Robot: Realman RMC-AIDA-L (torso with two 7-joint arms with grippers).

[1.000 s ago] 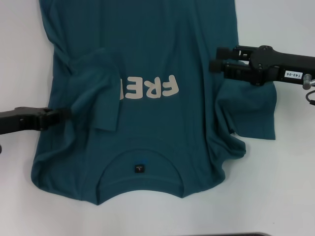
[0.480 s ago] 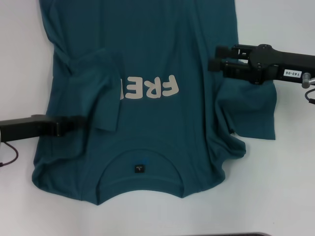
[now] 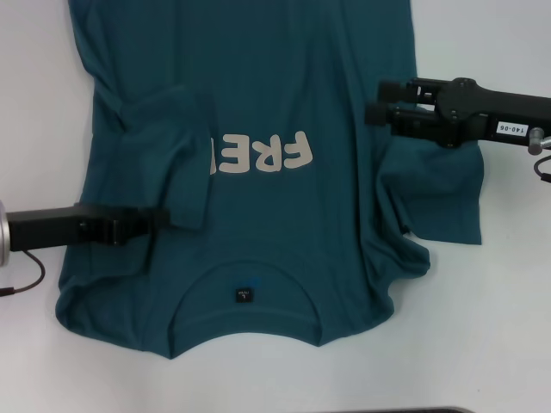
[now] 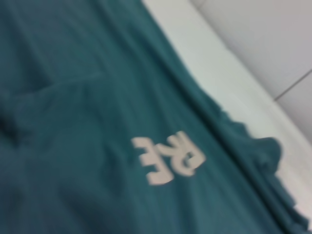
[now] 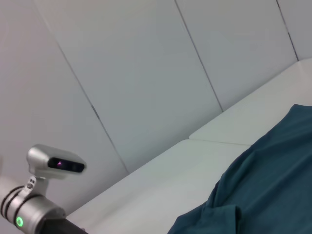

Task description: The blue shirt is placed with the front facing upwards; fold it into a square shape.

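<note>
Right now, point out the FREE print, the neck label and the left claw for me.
FREE print (image 3: 274, 153), head view, on the letter R.
Neck label (image 3: 243, 295), head view, middle of the black tag.
Left claw (image 3: 159, 218), head view, at its tip over the folded sleeve.

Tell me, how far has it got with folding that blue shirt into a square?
Early days. Done: the sleeve on the robot's left is folded in over the chest, covering the end of the FREE lettering on the blue shirt. In hand: the left gripper sits low at that fold, while the right gripper hovers at the other side. Left: the other sleeve is spread out on the table, and the body is unfolded.
</note>
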